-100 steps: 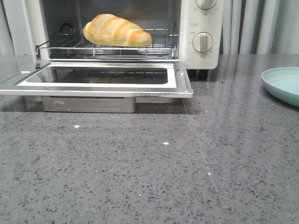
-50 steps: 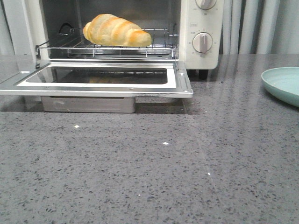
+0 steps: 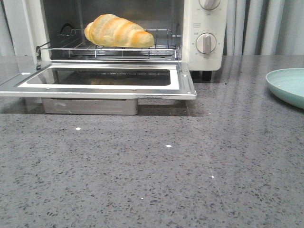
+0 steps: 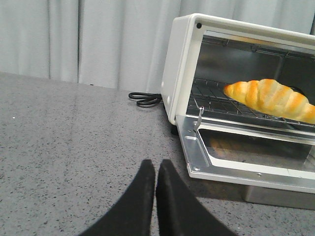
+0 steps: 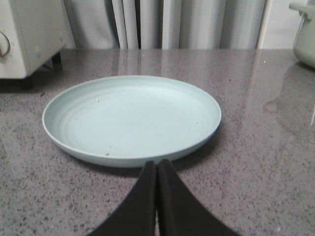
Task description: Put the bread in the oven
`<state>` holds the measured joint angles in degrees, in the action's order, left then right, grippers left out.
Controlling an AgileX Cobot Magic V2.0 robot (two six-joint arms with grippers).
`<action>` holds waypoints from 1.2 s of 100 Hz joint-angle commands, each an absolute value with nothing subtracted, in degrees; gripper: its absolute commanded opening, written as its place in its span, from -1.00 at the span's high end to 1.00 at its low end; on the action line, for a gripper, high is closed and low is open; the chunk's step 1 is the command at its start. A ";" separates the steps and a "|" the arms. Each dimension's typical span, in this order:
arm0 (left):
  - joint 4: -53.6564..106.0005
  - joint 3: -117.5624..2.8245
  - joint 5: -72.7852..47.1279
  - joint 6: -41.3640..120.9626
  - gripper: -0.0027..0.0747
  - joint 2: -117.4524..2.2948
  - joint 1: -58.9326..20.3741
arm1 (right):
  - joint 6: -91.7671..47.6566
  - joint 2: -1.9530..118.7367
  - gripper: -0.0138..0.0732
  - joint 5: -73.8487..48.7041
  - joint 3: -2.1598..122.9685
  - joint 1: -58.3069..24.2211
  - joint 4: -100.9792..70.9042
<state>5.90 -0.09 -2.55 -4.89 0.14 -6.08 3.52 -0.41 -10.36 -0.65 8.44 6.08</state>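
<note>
Bread point(image 3: 118, 31) sits on the oven point(image 3: 205, 28) rack — I'd lift the door squarely, both grippers point(image 4: 155, 169) point(image 5: 157, 169) clenched empty.

Kitchen — speckled stone counter point(image 3: 190, 180), toaster oven point(image 3: 204, 28), plate point(image 5: 133, 118), curtains point(image 4: 98, 39)

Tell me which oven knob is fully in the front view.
The lower knob; the upper knob is cut off by the picture's top edge.

Your left gripper point(image 4: 155, 172): fingers pressed together, holding nothing. Your right gripper point(image 5: 157, 172): fingers likewise closed, nothing between them.
</note>
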 commanded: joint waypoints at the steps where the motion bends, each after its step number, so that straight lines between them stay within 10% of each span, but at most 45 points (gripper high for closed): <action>1: 6.34 -0.99 2.01 -4.99 0.99 1.64 -5.95 | 3.57 -0.77 0.86 -8.14 -2.04 8.69 5.76; 120: 6.34 -0.99 2.01 -4.99 0.99 1.64 -5.95 | 3.57 -1.61 0.86 -18.15 -2.04 8.69 3.70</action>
